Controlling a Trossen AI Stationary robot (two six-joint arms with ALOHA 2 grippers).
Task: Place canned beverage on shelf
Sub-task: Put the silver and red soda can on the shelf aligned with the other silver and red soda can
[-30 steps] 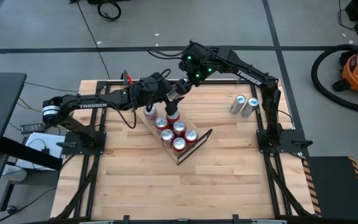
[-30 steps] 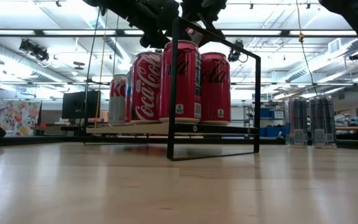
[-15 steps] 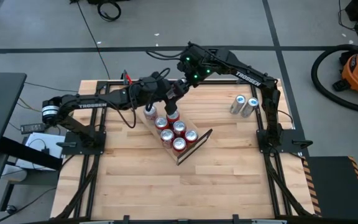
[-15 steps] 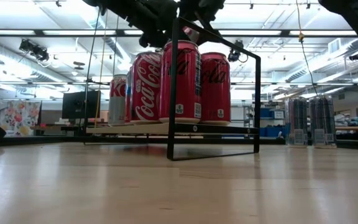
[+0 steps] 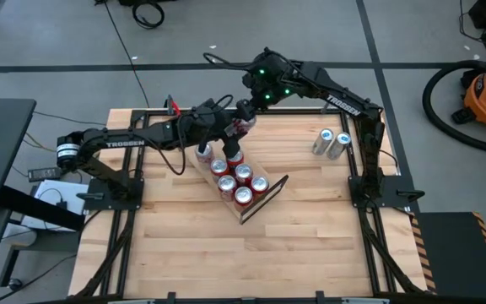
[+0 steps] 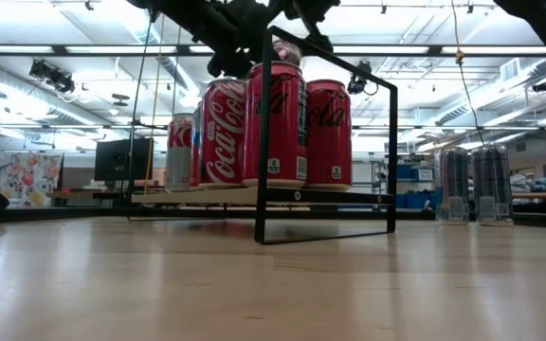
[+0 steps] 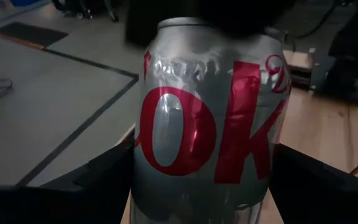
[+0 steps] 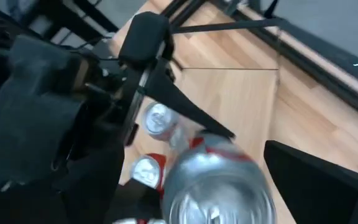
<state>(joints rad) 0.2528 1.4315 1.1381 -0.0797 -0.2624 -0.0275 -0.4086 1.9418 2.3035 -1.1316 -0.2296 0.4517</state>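
- Counter (image 5: 310, 236): a light-wood butcher-block surface carrying all task items, with both arm bases mounted at its sides.
- Shelf (image 5: 270, 191): a light-wood plank with black wire end frames, set diagonally near the counter's middle. In the low view one end frame (image 6: 325, 156) stands nearest the camera.
- Red cans (image 5: 242, 174): several stand upright on the shelf, grouped toward its right-hand end in the high view. In the low view they stand in a tight cluster on the plank (image 6: 278, 123).
- Silver cans (image 5: 331, 142): two stand upright on the counter near its right rear corner, touching or just beside each other, well apart from the shelf.
- Silver Diet Coke can (image 7: 207, 124): upright, held above the left end of the shelf, over the cans already there.
- Left pincer (image 5: 230, 135): extended from the left arm to the shelf's left end; its two fingers are clamped on the silver Diet Coke can, one on either side.
- Right pincer (image 5: 247, 114): positioned just behind and above that can; fingers spread apart and clear of it.
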